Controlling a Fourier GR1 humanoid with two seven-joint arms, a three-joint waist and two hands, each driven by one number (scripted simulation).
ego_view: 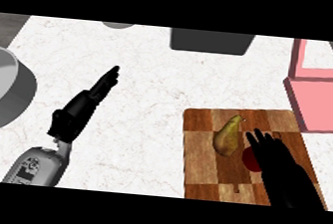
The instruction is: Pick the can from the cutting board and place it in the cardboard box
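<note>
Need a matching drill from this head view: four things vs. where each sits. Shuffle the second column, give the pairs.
Things:
1. pear
2. can
3. pink box
4. left hand

Places:
A. over the bare white counter, left of the cutting board, fingers straight
B. at the view's right edge, beyond the board's far right corner
C. lying on the board, left of the right hand
D. a red shape on the board, mostly hidden under the right hand

Pairs: 1-C, 2-D, 3-B, 4-A
</note>
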